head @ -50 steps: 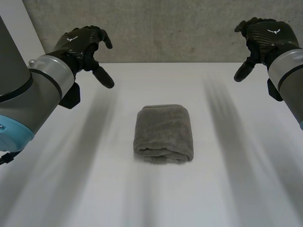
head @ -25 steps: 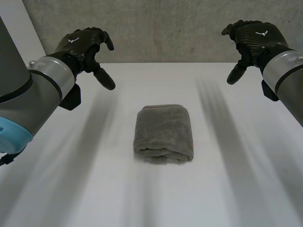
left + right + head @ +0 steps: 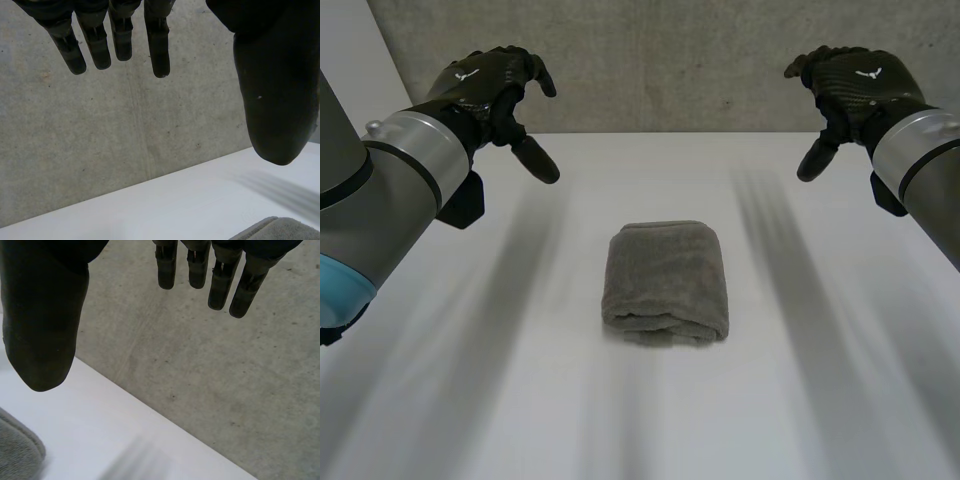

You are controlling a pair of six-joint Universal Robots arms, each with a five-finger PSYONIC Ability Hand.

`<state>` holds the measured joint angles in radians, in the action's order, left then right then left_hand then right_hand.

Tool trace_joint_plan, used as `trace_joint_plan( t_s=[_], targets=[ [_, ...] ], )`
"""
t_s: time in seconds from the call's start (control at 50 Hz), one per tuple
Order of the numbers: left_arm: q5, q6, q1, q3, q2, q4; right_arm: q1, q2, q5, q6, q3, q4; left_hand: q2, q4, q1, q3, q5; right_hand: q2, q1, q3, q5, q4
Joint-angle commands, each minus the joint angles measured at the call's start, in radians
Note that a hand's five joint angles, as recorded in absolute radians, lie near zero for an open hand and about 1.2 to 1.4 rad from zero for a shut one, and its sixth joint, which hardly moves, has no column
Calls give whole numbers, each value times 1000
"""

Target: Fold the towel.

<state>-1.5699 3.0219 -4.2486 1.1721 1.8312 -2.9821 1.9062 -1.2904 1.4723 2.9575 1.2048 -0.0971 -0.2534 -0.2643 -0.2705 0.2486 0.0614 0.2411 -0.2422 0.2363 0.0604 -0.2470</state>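
A grey towel (image 3: 666, 281), folded into a thick compact block, lies on the white table (image 3: 520, 400) at its middle. My left hand (image 3: 490, 90) hovers high at the far left, well away from the towel, with straight fingers (image 3: 157, 45) and the thumb spread wide, holding nothing. My right hand (image 3: 850, 85) hovers at the far right, equally apart from the towel, its fingers (image 3: 220, 285) straight and empty. One corner of the towel (image 3: 280, 229) shows below the left thumb, and a towel (image 3: 17, 450) edge shows below the right thumb.
A grey concrete wall (image 3: 680, 60) rises right behind the table's far edge. Bare white tabletop surrounds the towel on all sides.
My right hand has drifted inward, toward the left. My left hand has lifted slightly. The towel has not moved.
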Motion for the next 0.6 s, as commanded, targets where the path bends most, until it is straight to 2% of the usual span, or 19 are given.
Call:
trace_joint_plan(
  t_s=[0.02, 0.04, 0.08, 0.12, 0.2, 0.24, 0.26, 0.28, 0.3, 0.32, 0.34, 0.36, 0.38, 0.42, 0.5, 0.52, 0.56, 0.58, 0.6],
  targets=[
    [1, 0, -1, 0, 0, 0, 20, 70, -134, -9, 39, -39, 63, 74, 81, -59, -46, -67, 68, -62, -60, 73],
    [1, 0, -1, 0, 0, 0, 21, 71, -135, -9, 39, -39, 63, 74, 81, -59, -46, -67, 68, -62, -60, 73],
    [1, 0, -1, 0, 0, 0, 65, 179, -222, -40, 41, -87, 60, 71, 78, -56, -43, -67, 68, -62, -60, 73],
    [1, 0, -1, 0, 0, 0, 97, 233, -243, -61, 41, -102, 63, 74, 80, -59, -46, -67, 68, -62, -60, 73],
    [1, 0, -1, 0, 0, 0, 174, 333, -233, -121, 35, -99, 55, 65, 72, -50, -37, -67, 68, -62, -60, 73],
    [1, 0, -1, 0, 0, -2, 201, 400, -198, -164, 18, -67, 25, 36, 42, -20, -8, 95, -94, 100, 101, -89],
    [1, 0, -1, 0, 0, -2, 202, 401, -198, -164, 18, -67, 25, 36, 42, -20, -8, 96, -95, 101, 103, -90],
    [1, 0, -1, 0, -1, -2, 208, 419, -181, -170, 10, -37, 14, 24, 31, -9, 4, 285, -284, 290, 291, -279],
    [1, 0, -1, 0, -1, -2, 208, 419, -181, -170, 10, -36, 13, 24, 31, -9, 4, 287, -286, 292, 293, -281],
    [1, 0, -1, 1, -3, -2, 212, 425, -169, -169, 7, 0, -4, 7, 13, 9, 21, 558, -556, 562, 564, -552],
    [1, 0, 1, 3, -7, -2, 215, 421, -161, -169, 3, 29, -25, -14, -7, 29, 42, 903, -902, 908, 909, -897],
    [1, 0, 1, 3, -7, -2, 215, 421, -161, -169, 2, 30, -25, -14, -8, 30, 42, 907, -905, 911, 913, -901],
    [1, 0, 1, 3, -9, -2, 217, 405, -159, -167, -10, 46, -28, -17, -10, 32, 45, 1153, -1152, 1158, 1159, -1147],
    [1, 0, 1, 4, -10, -2, 218, 372, -158, -163, -36, 51, -28, -17, -11, 32, 45, 1155, -1154, 1160, 1161, -1149],
    [-2, 2, 0, 18, -26, -9, 209, 193, -155, -114, -227, 59, -25, -14, -8, 30, 42, 1155, -1154, 1160, 1161, -1149],
    [-2, 2, -1, 18, -26, -9, 209, 192, -155, -114, -228, 59, -25, -14, -8, 30, 42, 1155, -1154, 1160, 1161, -1149],
    [-2, 0, -1, 20, -29, -11, 200, 105, -147, 24, -391, 68, -25, -14, -8, 30, 42, 1155, -1154, 1160, 1161, -1149],
    [-2, 0, -1, 20, -29, -11, 200, 105, -147, 25, -392, 68, -25, -14, -8, 30, 42, 1155, -1154, 1160, 1161, -1149],
    [-2, 0, -1, 20, -29, -11, 191, 94, -162, 90, -452, 65, -25, -14, -8, 30, 42, 1155, -1154, 1160, 1161, -1149]
  ],
)
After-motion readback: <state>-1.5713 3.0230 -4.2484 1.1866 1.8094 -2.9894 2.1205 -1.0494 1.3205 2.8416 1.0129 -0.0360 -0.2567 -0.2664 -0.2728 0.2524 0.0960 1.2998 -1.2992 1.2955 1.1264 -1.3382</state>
